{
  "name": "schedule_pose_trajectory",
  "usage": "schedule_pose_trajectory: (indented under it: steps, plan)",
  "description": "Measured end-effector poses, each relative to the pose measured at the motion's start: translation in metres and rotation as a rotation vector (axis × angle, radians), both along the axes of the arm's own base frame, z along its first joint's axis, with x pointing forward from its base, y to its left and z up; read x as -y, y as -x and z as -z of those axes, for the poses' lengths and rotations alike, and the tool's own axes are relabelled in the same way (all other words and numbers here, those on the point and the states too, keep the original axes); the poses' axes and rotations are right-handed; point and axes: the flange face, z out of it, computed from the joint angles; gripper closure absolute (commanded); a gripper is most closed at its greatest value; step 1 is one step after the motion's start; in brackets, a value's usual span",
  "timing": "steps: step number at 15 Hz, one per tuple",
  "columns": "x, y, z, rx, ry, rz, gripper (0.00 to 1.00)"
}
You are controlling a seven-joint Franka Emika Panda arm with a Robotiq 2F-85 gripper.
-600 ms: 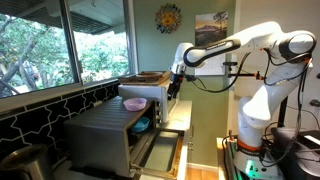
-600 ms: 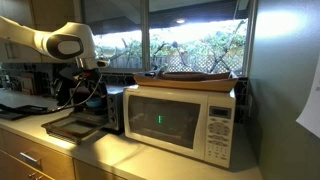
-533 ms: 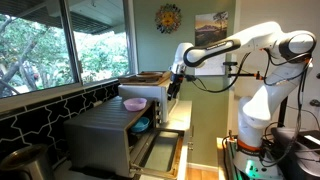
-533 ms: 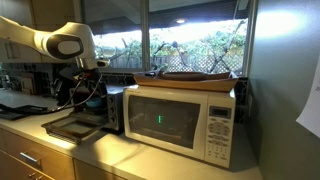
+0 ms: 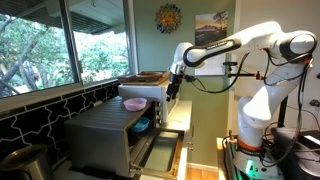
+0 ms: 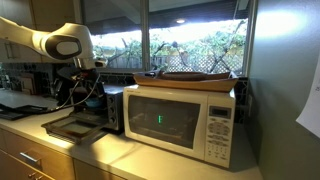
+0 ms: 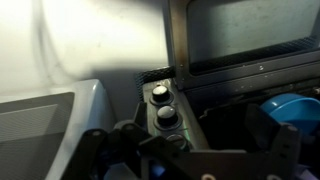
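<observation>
My gripper (image 7: 190,150) is open, its dark fingers spread either side of the control panel of a grey toaster oven (image 5: 105,135). Two round knobs (image 7: 158,93) (image 7: 167,116) sit just ahead of the jaws, and a third lies between the fingers. I cannot tell whether the fingers touch a knob. The oven door (image 5: 160,150) hangs open. A blue bowl (image 7: 290,110) sits inside the oven, also seen in an exterior view (image 5: 142,125). In both exterior views the gripper (image 5: 175,88) (image 6: 88,92) hovers at the oven's front (image 6: 110,105).
A pink bowl (image 5: 133,103) rests on top of the toaster oven. A white microwave (image 6: 180,120) stands beside it with a flat wooden tray (image 6: 195,76) on top. Windows run behind the counter (image 6: 110,155). The oven's open door (image 6: 70,125) juts over the counter.
</observation>
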Motion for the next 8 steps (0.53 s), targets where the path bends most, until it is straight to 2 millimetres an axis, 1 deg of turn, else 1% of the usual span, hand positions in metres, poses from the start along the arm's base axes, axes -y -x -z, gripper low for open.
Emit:
schedule_pose_trajectory:
  steps: [3,5,6,8]
  plan:
    - [-0.052,0.000,0.002,-0.001,-0.070,0.019,0.00]
    - [-0.082,0.002,0.007,-0.023,-0.115,0.074,0.00]
    - [-0.093,0.003,0.011,-0.038,-0.140,0.116,0.00]
    - [-0.108,0.005,0.025,-0.071,-0.192,0.199,0.00]
